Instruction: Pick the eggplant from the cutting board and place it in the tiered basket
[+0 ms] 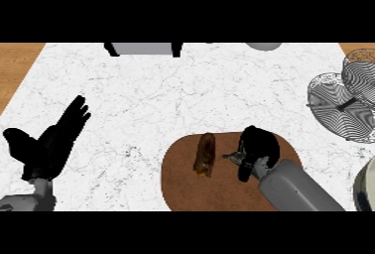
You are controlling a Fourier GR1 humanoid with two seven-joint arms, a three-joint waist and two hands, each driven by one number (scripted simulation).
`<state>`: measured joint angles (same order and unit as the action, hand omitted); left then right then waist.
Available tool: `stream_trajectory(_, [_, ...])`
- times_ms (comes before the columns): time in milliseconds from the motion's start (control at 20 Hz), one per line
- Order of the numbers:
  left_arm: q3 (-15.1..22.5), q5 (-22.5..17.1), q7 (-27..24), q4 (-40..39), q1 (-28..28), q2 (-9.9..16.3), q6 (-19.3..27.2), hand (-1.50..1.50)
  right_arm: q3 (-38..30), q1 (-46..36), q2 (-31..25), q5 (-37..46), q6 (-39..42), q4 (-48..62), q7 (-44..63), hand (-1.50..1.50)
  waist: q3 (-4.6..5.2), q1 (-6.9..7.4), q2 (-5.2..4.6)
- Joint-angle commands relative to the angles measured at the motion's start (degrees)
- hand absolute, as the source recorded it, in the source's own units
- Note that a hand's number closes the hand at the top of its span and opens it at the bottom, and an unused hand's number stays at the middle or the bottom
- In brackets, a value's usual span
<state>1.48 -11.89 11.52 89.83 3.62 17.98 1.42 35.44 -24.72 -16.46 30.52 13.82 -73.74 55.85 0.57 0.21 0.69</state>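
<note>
A long brownish piece lies on the round brown cutting board (219, 196) at the lower middle. My right hand (258, 146) hangs over the board just right of the brownish piece. The eggplant in its grasp points toward that piece and a small gap remains between them. The fingers are curled around the eggplant, holding it. The wire tiered basket (338, 101) stands at the right edge of the counter, beyond the board. My left hand (45, 146) rests open at the lower left, fingers up, far from the board.
A grey appliance with black legs (144, 48) and a pale round object (264, 46) sit at the counter's far edge. A light rounded rim (364, 184) shows at the lower right edge. White marble counter spreads between the board and the basket.
</note>
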Motion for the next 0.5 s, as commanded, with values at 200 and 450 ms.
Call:
stream_trajectory(200, [-1.9,0.2,-0.3,-0.2,0.0,0.1,0.0,0.0,-4.8,4.1,-19.9,5.7,-4.3,-5.0,-19.7,1.5,-0.76,-2.09,-0.38])
stream_trajectory(450, [-2.7,0.1,-1.2,-1.1,-2.4,-0.2,0.7,0.0,-11.3,3.9,-30.4,4.9,-9.6,-3.7,-32.7,1.5,-1.61,-5.57,0.1])
